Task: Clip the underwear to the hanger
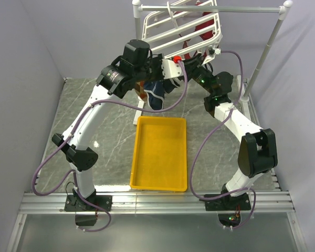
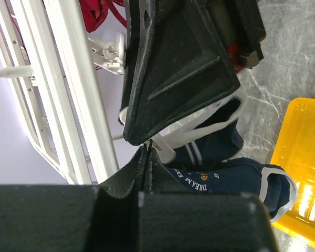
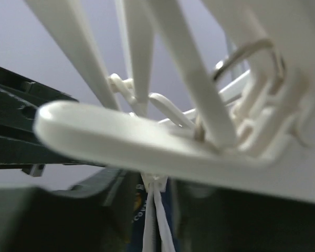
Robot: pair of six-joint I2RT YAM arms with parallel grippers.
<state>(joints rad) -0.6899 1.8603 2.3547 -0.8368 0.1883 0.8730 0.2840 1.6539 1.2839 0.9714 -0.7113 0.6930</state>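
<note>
Two arms reach up beneath the hanger (image 1: pixel 181 26), the left gripper (image 2: pixel 147 146) pinched tight on the underwear (image 2: pixel 226 176), which hangs just under the bars near the yellow tray (image 1: pixel 160 152), while the right gripper (image 1: pixel 194 67) sits at a clip (image 3: pixel 147 142), its jaws slightly open.

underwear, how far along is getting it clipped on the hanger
Done: the underwear is raised off the table, right by the hanger. In hand: the left gripper pinches its white trim while the right gripper sits under the hanger's bars. Left: a clip can be seen gripping the fabric, so only release remains.
</note>
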